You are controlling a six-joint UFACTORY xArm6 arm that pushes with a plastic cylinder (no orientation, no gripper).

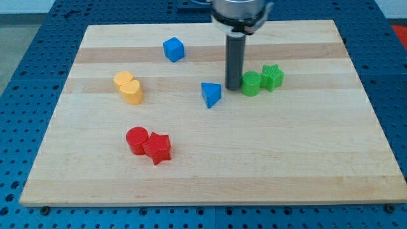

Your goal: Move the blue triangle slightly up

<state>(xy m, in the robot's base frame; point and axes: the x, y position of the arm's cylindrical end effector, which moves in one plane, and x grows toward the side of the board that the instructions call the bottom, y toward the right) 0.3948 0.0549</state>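
The blue triangle (211,94) lies near the middle of the wooden board (210,172). My tip (233,86) stands just to the right of it and slightly higher in the view, with a small gap between them. The green cylinder (251,83) sits right beside my tip on its right, close or touching.
A green star (273,77) touches the green cylinder on its right. A blue cube (173,49) sits at the upper left of centre. A yellow heart-like block (129,87) lies at the left. A red cylinder (136,140) and red star (158,148) touch at the lower left.
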